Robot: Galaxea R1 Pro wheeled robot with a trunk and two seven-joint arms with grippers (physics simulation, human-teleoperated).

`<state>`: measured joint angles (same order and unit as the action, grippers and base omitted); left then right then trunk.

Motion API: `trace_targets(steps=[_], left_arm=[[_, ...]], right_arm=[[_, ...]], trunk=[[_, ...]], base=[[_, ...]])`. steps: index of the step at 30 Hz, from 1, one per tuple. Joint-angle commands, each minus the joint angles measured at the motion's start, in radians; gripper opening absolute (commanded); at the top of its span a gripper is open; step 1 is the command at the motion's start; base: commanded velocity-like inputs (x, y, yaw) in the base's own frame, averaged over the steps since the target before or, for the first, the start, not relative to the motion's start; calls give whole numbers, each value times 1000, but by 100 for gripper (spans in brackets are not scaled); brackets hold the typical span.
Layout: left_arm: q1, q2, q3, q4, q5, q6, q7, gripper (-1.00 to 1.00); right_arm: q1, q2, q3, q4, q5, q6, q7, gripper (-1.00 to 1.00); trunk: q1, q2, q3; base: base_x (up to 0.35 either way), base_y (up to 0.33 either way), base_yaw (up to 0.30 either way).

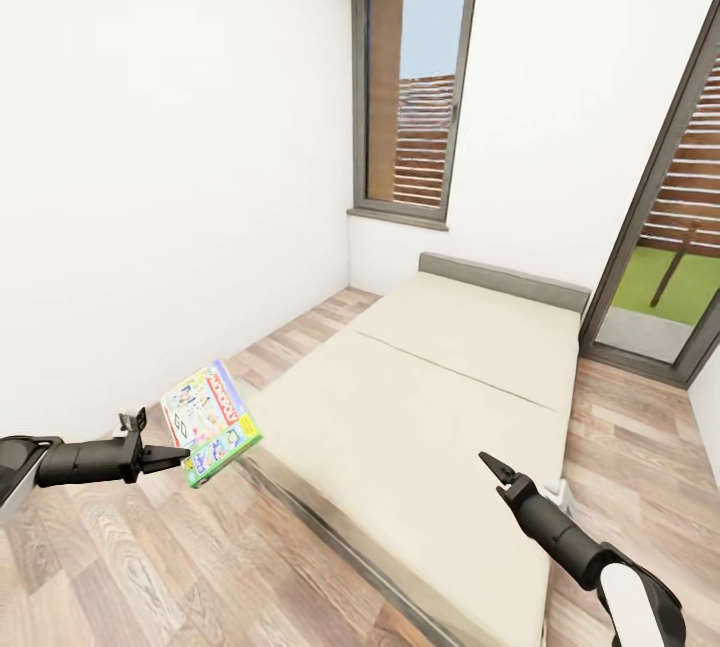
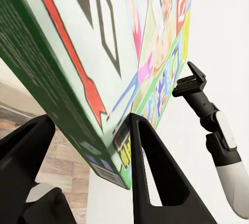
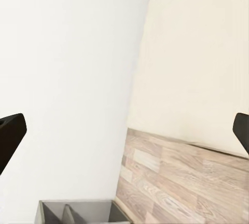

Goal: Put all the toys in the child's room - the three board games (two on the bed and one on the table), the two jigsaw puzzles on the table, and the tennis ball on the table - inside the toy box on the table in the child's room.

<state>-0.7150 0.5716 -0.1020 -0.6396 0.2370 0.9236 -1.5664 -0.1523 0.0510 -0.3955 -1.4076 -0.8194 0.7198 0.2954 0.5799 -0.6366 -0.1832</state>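
My left gripper (image 1: 183, 456) is shut on the lower edge of a board game (image 1: 210, 422), a green-edged box with a cartoon cover. It holds the box tilted in the air above the wood floor, left of the bed (image 1: 430, 397). In the left wrist view the box (image 2: 93, 52) sits clamped between the two black fingers (image 2: 150, 167). My right gripper (image 1: 492, 465) hovers open over the bed's near right part, and its fingertips (image 3: 10, 133) stand far apart with nothing between them. The table, jigsaw puzzles and tennis ball are out of view.
The low beige bed with its grey headboard (image 1: 500, 277) takes up the room's middle. A white wall runs along the left, a tall dark-framed window (image 1: 415, 77) is behind the bed, and a glass door (image 1: 665, 257) stands at the right. Wood floor (image 1: 150, 567) lies left of the bed.
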Motion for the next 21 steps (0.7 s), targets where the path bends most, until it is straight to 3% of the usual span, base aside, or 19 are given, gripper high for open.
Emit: trace_targets(steps=[1, 9, 21], left_arm=[[-1, 1, -5, 1, 3, 11, -4, -100], [-1, 1, -6, 0, 2, 11, -4, -100], [-1, 1, -7, 0, 2, 11, -4, -100]], right_arm=[[-1, 1, -3, -1, 1, 7, 4, 100], [-1, 0, -4, 1, -1, 7, 4, 100], [-1, 1, -5, 3, -1, 7, 5, 100]], trunk=[[0, -1, 0], [-30, 55, 35], [-76, 139, 74]], base=[[0, 0, 97], [0, 0, 105], [0, 0, 11]])
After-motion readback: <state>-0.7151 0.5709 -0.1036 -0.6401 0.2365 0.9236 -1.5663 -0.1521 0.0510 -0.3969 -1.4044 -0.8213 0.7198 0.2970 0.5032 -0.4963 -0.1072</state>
